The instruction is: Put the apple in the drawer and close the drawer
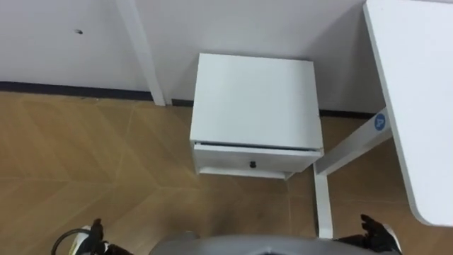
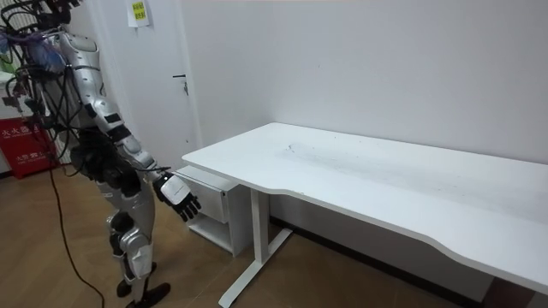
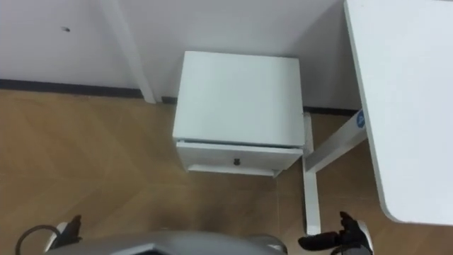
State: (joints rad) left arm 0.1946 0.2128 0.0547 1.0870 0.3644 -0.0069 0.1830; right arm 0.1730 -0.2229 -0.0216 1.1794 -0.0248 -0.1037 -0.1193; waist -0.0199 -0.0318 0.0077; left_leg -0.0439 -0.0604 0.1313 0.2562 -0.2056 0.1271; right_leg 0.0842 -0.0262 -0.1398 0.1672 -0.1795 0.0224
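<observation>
cabinet (image 3: 237, 95) against wall | drawer (image 3: 237, 157) in its front | right hand (image 3: 350, 239) lower right

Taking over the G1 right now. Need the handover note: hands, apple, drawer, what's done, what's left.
Right hand: open, holds nothing, hangs low beside the desk.
Left hand: low at the left eye view's bottom edge, open.
The robot stands facing the white cabinet. Its drawer looks pushed in, with a thin dark slit above the front.
Apple: cannot tell whether it is inside.
Done: nothing I can confirm.
Left: check the apple is in, then make sure the drawer is fully shut.
</observation>
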